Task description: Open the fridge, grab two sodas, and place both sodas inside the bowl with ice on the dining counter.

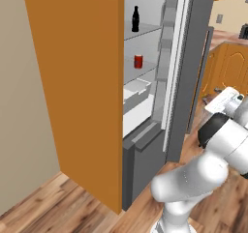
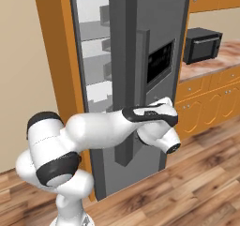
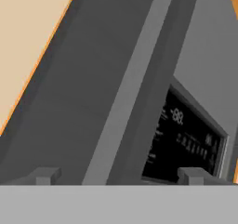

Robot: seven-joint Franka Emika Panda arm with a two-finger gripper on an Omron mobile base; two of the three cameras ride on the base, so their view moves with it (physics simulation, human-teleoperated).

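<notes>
Standing ajar, the fridge (image 1: 145, 106) shows its pale inner shelves in the left base view, so the door-opening step appears largely done. The gripper (image 3: 118, 175) sits just in front of the grey door face, with the long vertical handle (image 3: 128, 93) running up between its two fingertips. The jaws are spread wide on either side of the handle and clamp nothing; the handle is released.

Both sodas are inside the fridge. The black bottle (image 1: 135, 19) stands upright on an upper shelf. The red can (image 1: 138, 61) stands on the shelf below it, slightly to the right. Both are well apart from the arm, which is positioned at the outer side of the door (image 2: 140, 56), beside the black display panel (image 2: 160, 61).

The next move, as judged, calls for withdrawing the hand from the handle, swinging the arm around the door edge, and reaching into the opening. The gap looks narrow from the right base view, so the door may need widening first.
</notes>
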